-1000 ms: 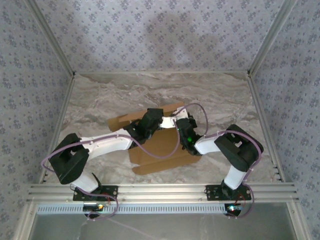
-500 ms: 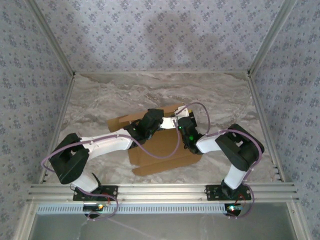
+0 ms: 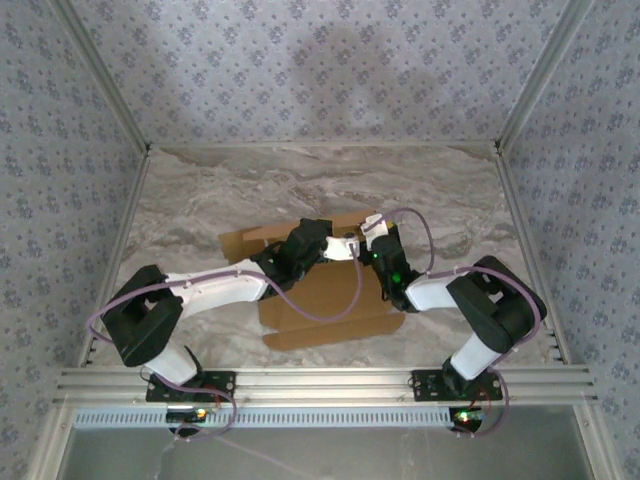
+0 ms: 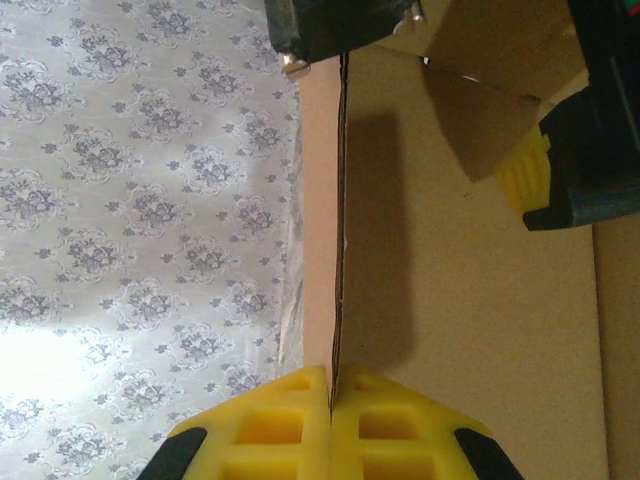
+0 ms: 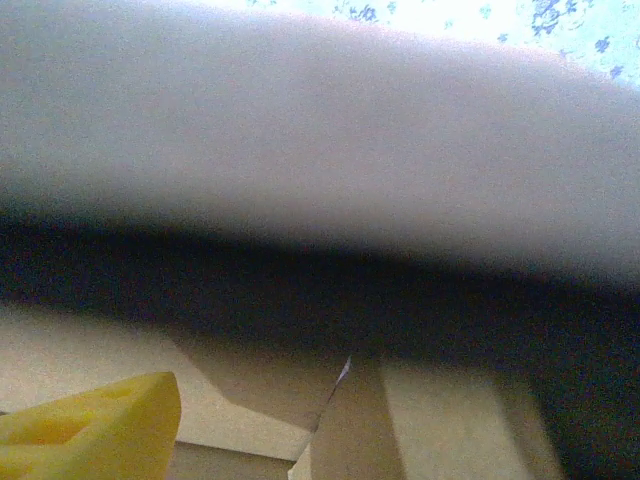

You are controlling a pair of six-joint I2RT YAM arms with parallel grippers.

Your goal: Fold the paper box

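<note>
Patterned grey-blue wallpaper (image 3: 300,70) lines the enclosure on three sides, and a marble-look table (image 3: 200,190) fills its floor, with an aluminium rail (image 3: 320,380) running along the near edge where both arm bases are bolted. The paper box (image 3: 325,300) lies near the middle of the table, slightly toward the near side. It is a plain tan sheet of creased panels, its main panel flat on the marble, a flap reaching out to the left and other flaps raised at the far side. Its surfaces are bare brown cardboard. The left arm (image 3: 215,283) reaches in from the lower left and the right arm (image 3: 480,300) from the lower right, and their wrists meet over the far edge of the box, nearly touching. The left gripper (image 4: 330,390) has its two yellow pads pressed together on the thin edge of an upright panel, which runs straight away from the wrist camera. The right gripper (image 3: 374,238) sits just beside it. One of its yellow pads (image 4: 522,175) lies against a small folded tab, and one finger (image 5: 95,430) shows above cardboard under a blurred grey mass, and its fingers are apart. Purple cables (image 3: 100,318) loop along both arms.
</note>
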